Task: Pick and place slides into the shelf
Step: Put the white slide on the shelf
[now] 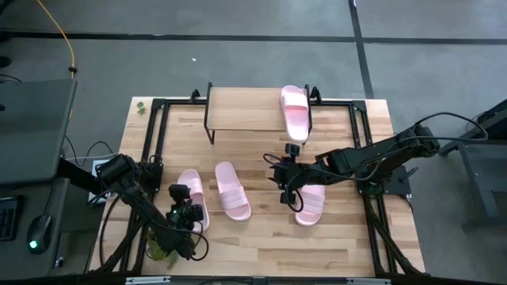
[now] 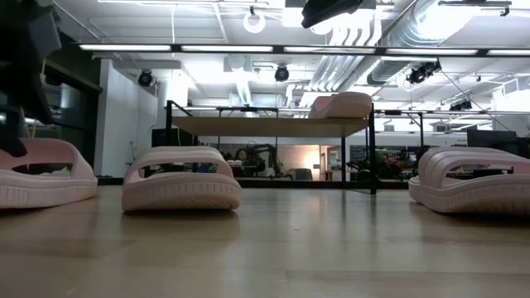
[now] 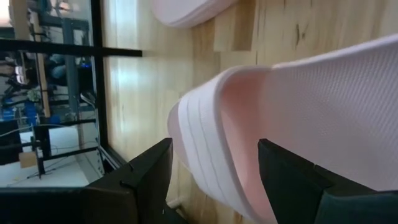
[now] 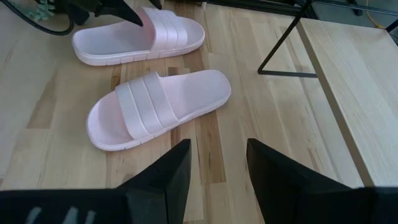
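Between the spread fingers of the open left claw [image 1: 188, 212], the leftmost slide's [image 1: 191, 187] strap, ungripped.

L gripper [image 1: 188, 215] jaws astride left slide [image 1: 192, 196] strap, mid slide [image 1: 233, 190] just beside it on table [image 1: 261, 237], R gripper [image 1: 287, 179] jaws above table between mid slide & right slide [image 1: 310, 202], 4th slide [image 1: 294, 112] on shelf [image 1: 242, 111] beyond R jaws
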Tool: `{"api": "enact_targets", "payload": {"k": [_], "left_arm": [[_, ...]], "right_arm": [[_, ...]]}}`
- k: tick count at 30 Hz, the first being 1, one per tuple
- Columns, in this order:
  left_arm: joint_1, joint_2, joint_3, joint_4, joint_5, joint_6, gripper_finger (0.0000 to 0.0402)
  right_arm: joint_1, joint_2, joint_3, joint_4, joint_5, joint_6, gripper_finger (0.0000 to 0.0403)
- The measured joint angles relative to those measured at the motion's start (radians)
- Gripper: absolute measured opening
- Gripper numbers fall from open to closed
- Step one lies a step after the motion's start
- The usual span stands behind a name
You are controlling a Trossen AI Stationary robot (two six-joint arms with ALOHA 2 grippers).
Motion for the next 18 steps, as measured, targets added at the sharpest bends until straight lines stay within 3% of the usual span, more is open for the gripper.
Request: {"api": "enact_targets", "payload": {"k": [18], "left_arm": [[0.107,0.0,0.0,-0.002,-0.033,0.017,0.0221]], "right_arm": [[0.0,0.0,0.0,0.0,0.0,-0.002,0.0147]]}}
